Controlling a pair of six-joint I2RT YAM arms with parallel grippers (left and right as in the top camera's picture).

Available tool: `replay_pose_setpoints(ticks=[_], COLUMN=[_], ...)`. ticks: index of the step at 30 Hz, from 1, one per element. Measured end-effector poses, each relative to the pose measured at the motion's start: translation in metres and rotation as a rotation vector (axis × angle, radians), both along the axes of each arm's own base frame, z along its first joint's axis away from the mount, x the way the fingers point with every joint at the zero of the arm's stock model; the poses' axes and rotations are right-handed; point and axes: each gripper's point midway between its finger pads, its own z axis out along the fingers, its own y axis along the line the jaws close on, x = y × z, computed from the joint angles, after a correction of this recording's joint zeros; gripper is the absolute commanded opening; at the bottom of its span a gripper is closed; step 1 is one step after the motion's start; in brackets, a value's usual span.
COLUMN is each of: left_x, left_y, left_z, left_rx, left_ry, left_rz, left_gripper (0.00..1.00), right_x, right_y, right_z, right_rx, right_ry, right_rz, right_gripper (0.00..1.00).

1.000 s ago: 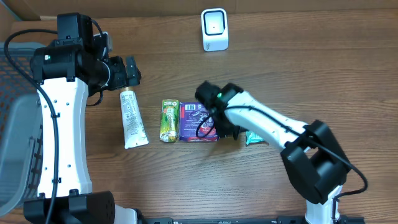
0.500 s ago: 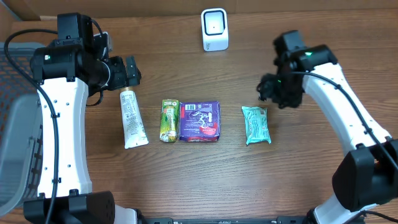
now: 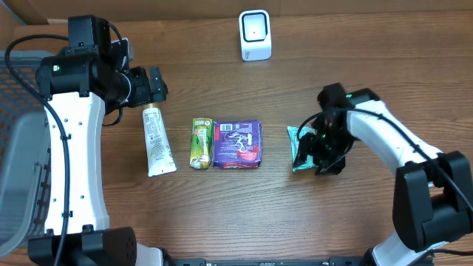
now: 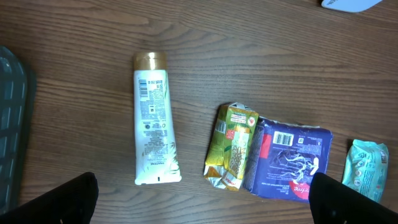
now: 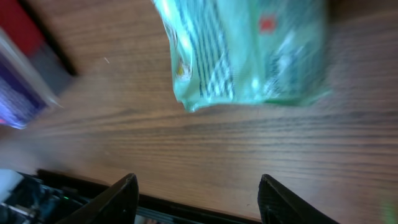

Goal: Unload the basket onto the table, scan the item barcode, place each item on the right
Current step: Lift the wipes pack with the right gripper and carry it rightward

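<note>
- Overhead: we see the scanner (image 3: 255, 35) upright at the 12 o'clock edge of the desk (image 3: 222, 207).
- Across the middle lie a white tube (image 3: 157, 140), a green pack (image 3: 202, 143) and a purple pack (image 3: 238, 144). The two packs touch.
- The teal pouch (image 3: 298, 146) lies flat on the desk at 3 o'clock from the purple pack, apart from it and at about 5 o'clock from the scanner.
- The right fingers (image 3: 318, 157) are at the pouch's 3 o'clock edge; from here we cannot tell whether they touch it.
- The left fingers (image 3: 157, 77) are just past the tube's cap, at its 12 o'clock end. A grey basket (image 3: 15, 148) sits at the 9 o'clock edge.
- Left wrist: the left fingers (image 4: 65, 199) are spread wide at the bottom corners and hold nothing.
- Below them we see the tube (image 4: 153, 121), the green pack (image 4: 231, 146) and the purple pack (image 4: 287, 163) with its barcode up. The pouch (image 4: 367, 171) is at the 3 o'clock edge and a sliver of the scanner (image 4: 351, 4) is at the top.
- Right wrist: the view is blurred. The right fingers (image 5: 118, 199) stand apart with bare desk between them, pinching nothing.
- The pouch (image 5: 249, 56) lies at 12 o'clock beyond their tips, and the purple pack (image 5: 18, 87) is at 9 o'clock.
</note>
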Motion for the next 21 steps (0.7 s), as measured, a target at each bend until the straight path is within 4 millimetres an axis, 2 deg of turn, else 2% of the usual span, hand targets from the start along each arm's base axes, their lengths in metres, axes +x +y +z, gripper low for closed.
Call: replay_pose_setpoints(ticks=[5,11,19,21], left_x=[0.000,0.000,0.000,0.000], left_y=[0.000,0.000,0.000,0.000], left_z=[0.000,0.000,0.000,0.000], left_rx=[0.000,0.000,0.000,0.000], left_ry=[0.000,0.000,0.000,0.000], left_rz=[0.000,0.000,0.000,0.000], left_gripper=[1.00,1.00,1.00,0.99], right_x=[-0.007,0.003,0.040,0.055], right_y=[0.005,-0.008,-0.037,-0.043], right_z=[-0.017,-0.041,-0.052,-0.052], right_rx=[-0.002,-0.072,-0.227,-0.244], right_ry=[-0.016,-0.108,-0.258,-0.316], right_rz=[0.031,0.042,0.003,-0.020], right_gripper=[0.62,0.62,0.59,0.59])
